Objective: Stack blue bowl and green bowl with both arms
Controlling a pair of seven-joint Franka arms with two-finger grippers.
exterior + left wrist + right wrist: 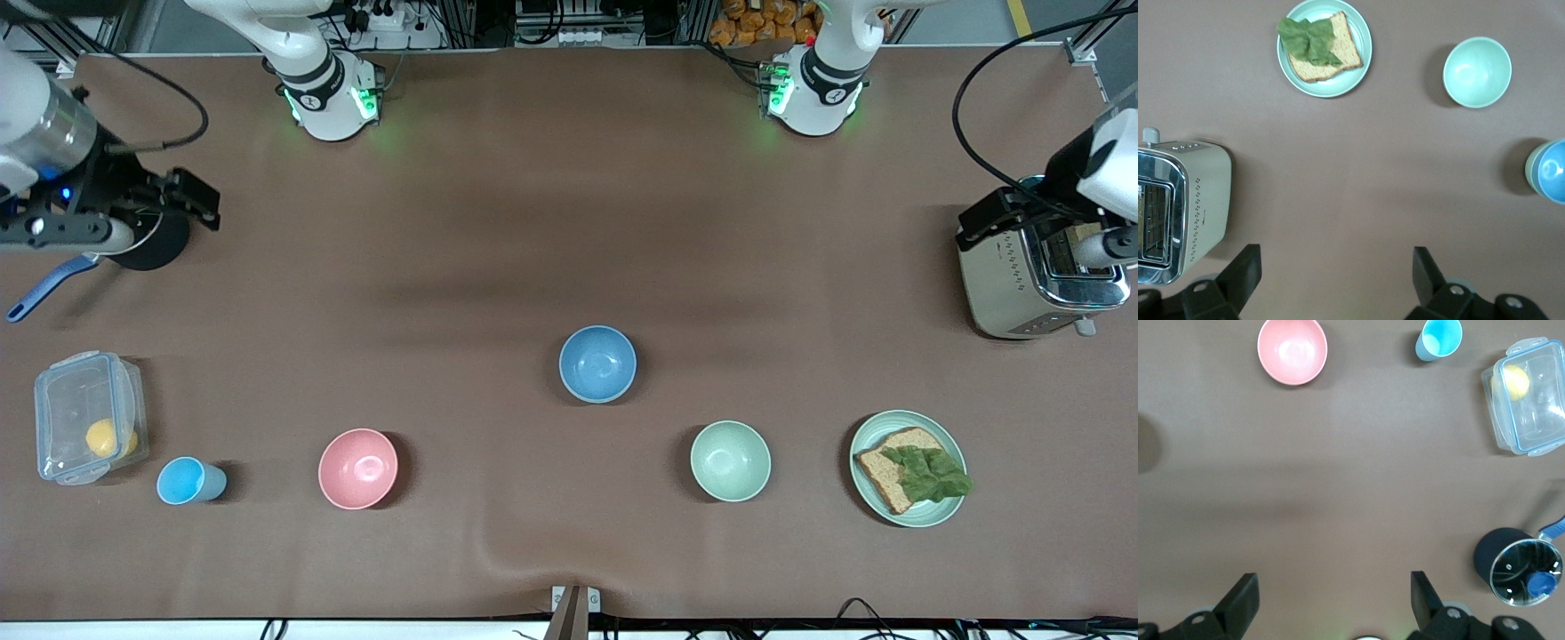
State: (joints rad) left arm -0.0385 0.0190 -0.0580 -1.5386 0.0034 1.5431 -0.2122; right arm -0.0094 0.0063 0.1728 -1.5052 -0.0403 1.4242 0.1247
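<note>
The blue bowl [597, 363] stands at the middle of the table. In the left wrist view it [1553, 170] sits nested inside the dull green bowl [1530, 170], of which only a strip of outer wall shows; in the front view the green bowl is hidden under it. My left gripper [1080, 240] hangs open and empty over the toaster at the left arm's end; its open jaws show in its wrist view [1335, 257]. My right gripper [124, 233] hangs open and empty over a dark saucepan at the right arm's end [1335, 583].
A pale mint bowl [731, 460] and a mint plate [925, 516] with bread and lettuce lie nearer the camera. A pink bowl [357, 468], light-blue cup [187, 481], clear lidded box [84, 418], saucepan [151, 249] and toaster [1022, 284] stand around.
</note>
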